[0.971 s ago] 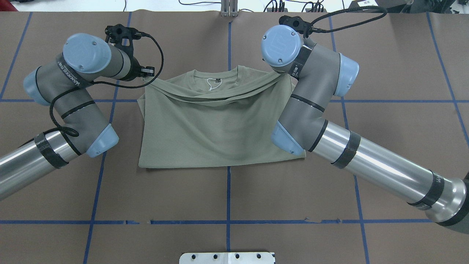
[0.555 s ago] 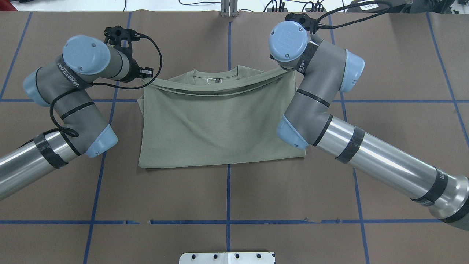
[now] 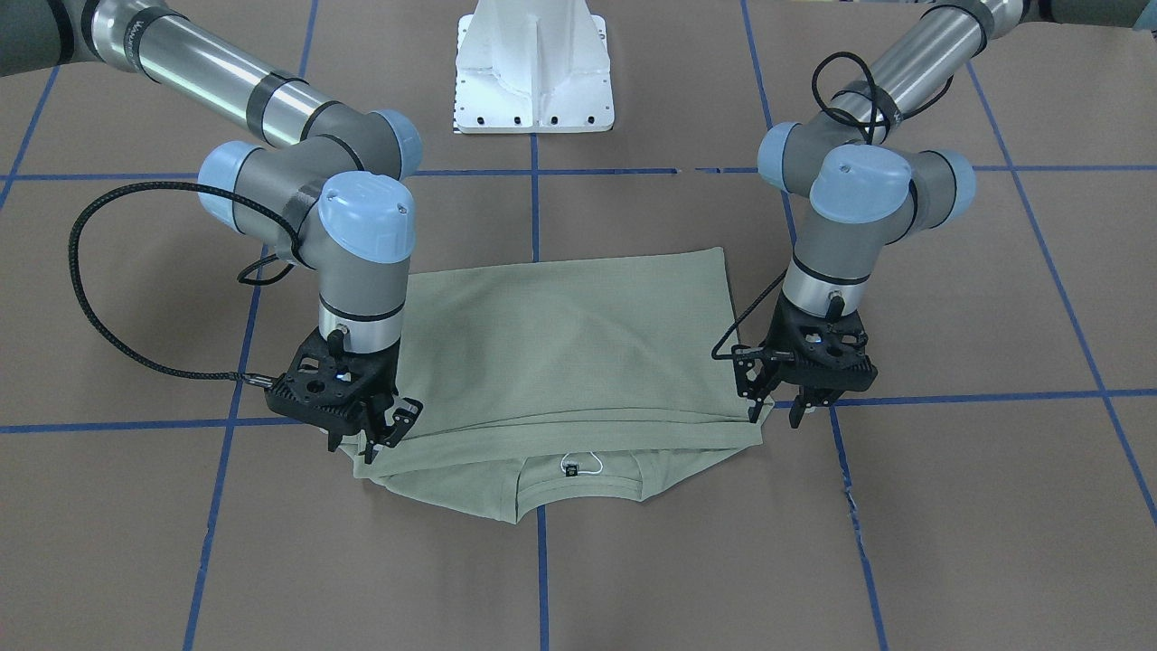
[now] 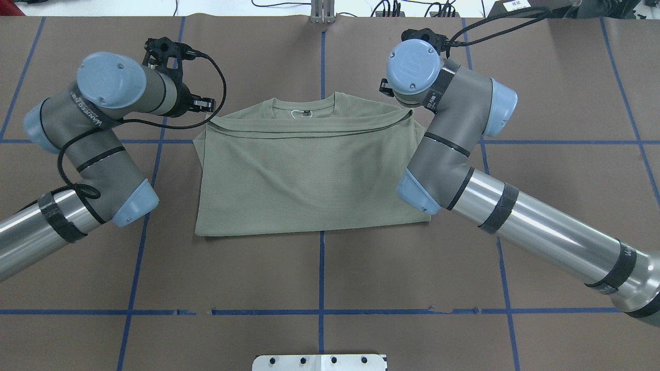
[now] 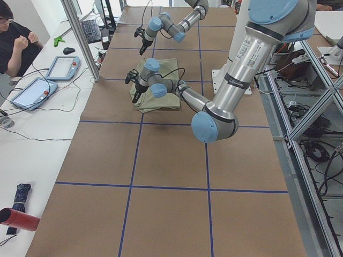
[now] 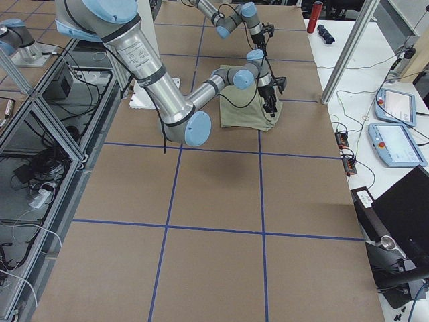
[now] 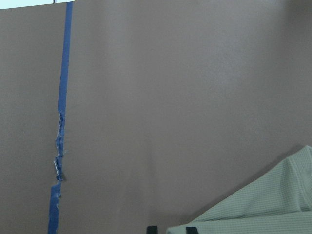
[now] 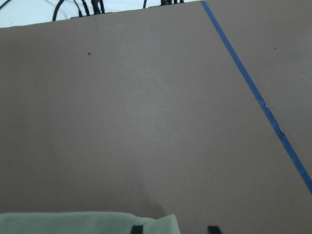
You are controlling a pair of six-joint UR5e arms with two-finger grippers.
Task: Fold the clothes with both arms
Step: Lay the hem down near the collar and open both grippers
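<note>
**Folded flat, jaws parted at both corners**

Front-facing: shows the shirt (image 3: pixel 560 353) folded on the brown table (image 3: pixel 904 506), collar (image 3: pixel 578 493) nearest the camera, with the right gripper (image 3: pixel 380 434) and left gripper (image 3: pixel 777 414) low at the fold's two corners, jaws spread. Overhead: shows the folded edge lying flat just short of the collar. Wrist views: show parted fingertips (image 7: pixel 152 229) with the cloth's edge ending between them.

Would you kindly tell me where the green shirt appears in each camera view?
Front-facing: shirt at centre.
Overhead: shirt centre, upper half.
Exterior left: shirt small, upper centre-left.
Exterior right: shirt small, upper middle.
Left wrist: shirt in bottom-right corner.
Right wrist: shirt along bottom-left edge.
Landmark: the blue tape line crossing under its middle.
</note>
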